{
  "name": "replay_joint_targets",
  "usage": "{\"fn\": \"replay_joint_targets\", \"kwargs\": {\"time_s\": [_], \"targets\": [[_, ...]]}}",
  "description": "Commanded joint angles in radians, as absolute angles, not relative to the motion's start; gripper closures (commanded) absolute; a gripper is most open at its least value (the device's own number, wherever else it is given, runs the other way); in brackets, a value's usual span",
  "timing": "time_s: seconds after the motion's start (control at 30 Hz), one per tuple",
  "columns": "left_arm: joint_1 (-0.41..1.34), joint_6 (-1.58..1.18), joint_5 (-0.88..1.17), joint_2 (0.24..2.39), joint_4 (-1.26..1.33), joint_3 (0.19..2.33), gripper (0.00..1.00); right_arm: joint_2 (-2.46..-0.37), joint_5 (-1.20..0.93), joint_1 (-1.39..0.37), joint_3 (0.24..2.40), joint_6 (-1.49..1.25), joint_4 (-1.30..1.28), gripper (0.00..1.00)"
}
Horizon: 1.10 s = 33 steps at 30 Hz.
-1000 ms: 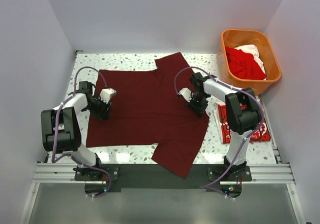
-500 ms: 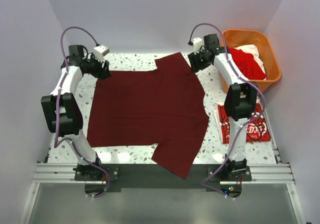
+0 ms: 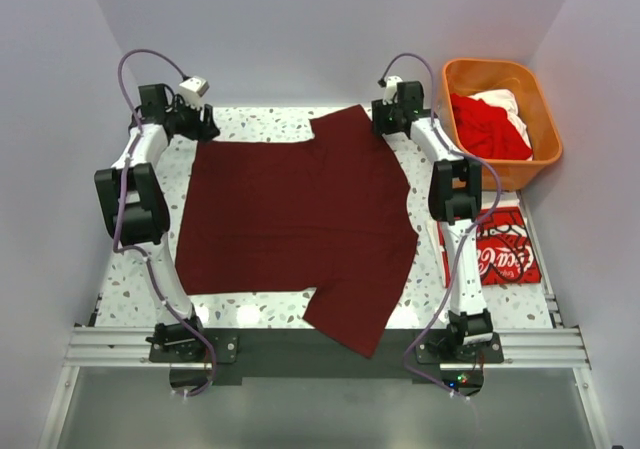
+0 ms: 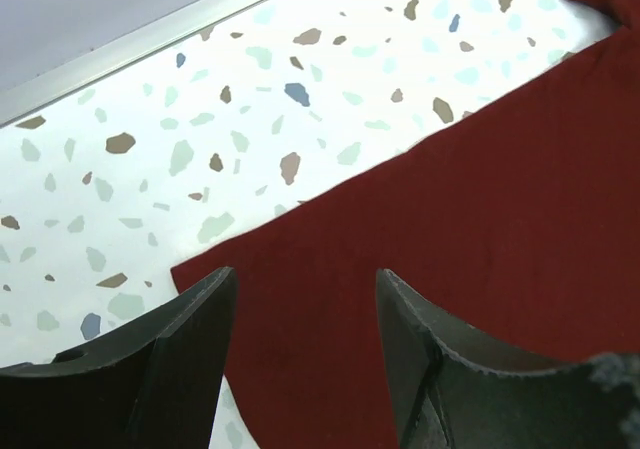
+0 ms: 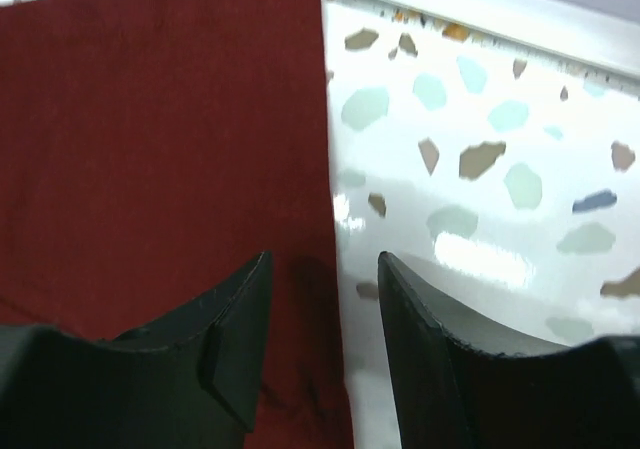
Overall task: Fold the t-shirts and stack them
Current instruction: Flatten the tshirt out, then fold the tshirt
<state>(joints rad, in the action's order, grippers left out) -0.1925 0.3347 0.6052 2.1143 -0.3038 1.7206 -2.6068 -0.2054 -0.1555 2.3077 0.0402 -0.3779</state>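
From above, the left claw point(image 3: 205, 124) hovers at the far left corner of the dark maroon t-shirt point(image 3: 300, 219), and the right claw point(image 3: 381, 119) sits at the edge of that shirt's far sleeve. At this range I cannot tell how wide either stands. The maroon shirt lies spread flat over the middle of the speckled desk point(image 3: 255, 121), one sleeve pointing to the far side and one to the near side. To its right lies a folded red t-shirt point(image 3: 505, 254) with white Coca-Cola script (partly hidden by the right arm). An orange basket point(image 3: 447, 99) at the far right holds a crumpled red shirt point(image 3: 485, 129) and a white one point(image 3: 505, 99).

In the left wrist view, the left claw point(image 4: 305, 279) is released, its jaws well apart with nothing between them. The maroon shirt's point(image 4: 480, 219) corner lies just below them on the desk point(image 4: 150, 169).

In the right wrist view, the right claw point(image 5: 322, 264) also gapes and holds nothing. The straight edge of the maroon cloth point(image 5: 150, 119) runs into the gap, with bare desk point(image 5: 480, 219) to the right.
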Motion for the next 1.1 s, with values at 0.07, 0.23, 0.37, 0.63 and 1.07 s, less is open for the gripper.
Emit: {"fn": "replay_joint_targets", "kwargs": {"time_s": [0.07,0.23,0.37,0.63,1.07], "targets": [[-0.216,0.305,0.598,2.154,-0.259,1.761,0.37,-2.637,-0.198,-0.163,2.393,-0.029,-0.181,0.52],[-0.216,0.325,0.574,2.187,-0.273,1.778,0.37,-2.680,-0.204,-0.176,2.411,-0.037,-0.164,0.55],[-0.216,0.347,0.546,2.220,-0.297,1.812,0.37,-2.701,-0.206,-0.184,2.419,-0.040,-0.155,0.57],[-0.221,0.446,0.505,2.312,-0.362,1.922,0.37,-2.730,-0.199,-0.201,2.431,-0.023,-0.147,0.73],[-0.268,0.933,0.701,2.450,-0.537,2.137,0.45,-2.703,-0.193,-0.199,2.402,0.023,-0.124,1.00]]}}
